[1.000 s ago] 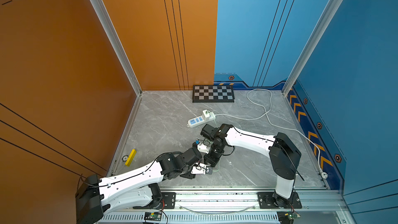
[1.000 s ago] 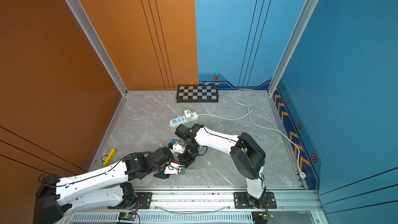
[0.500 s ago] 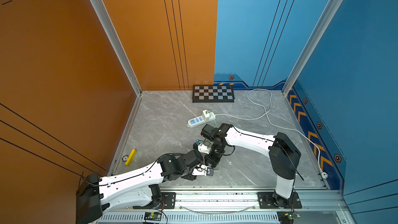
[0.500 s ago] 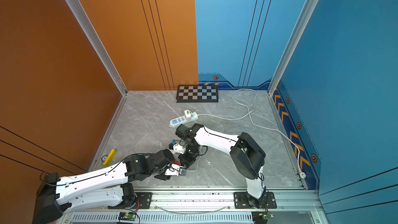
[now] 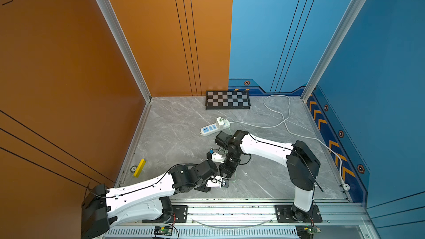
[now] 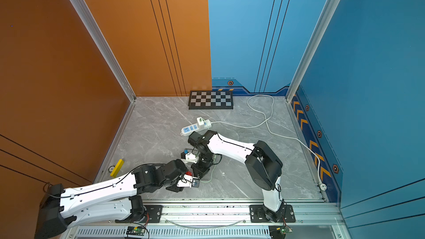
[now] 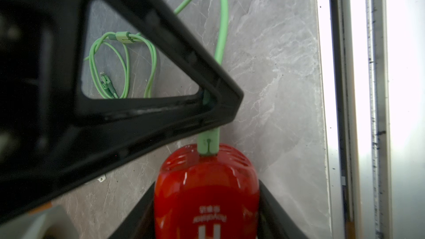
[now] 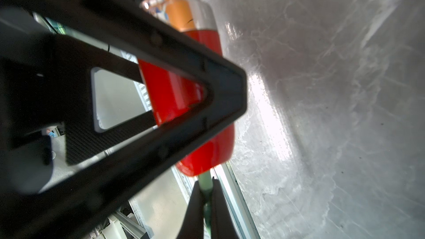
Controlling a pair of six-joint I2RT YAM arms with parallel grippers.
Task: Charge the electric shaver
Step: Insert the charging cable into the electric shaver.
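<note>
Your left gripper (image 7: 207,210), jaws half-spread, braced the electric shaver (image 7: 207,180) so your right gripper (image 8: 205,194), pinched on the green plug (image 7: 208,144), could seat it.

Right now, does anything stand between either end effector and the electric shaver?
Nothing visible. The left end effector grips the electric shaver; the right end effector pinches the green cable, whose plug meets the shaver's end.

The shaver (image 7: 207,191) is glossy red with white lettering; the cable (image 7: 222,31) is pale green. The worktop (image 5: 174,132) is grey marble with white veins. Checkerboard (image 5: 227,100): black and grey squares. Strip (image 5: 210,128): white with blue sockets. Block (image 5: 139,168): yellow.
</note>
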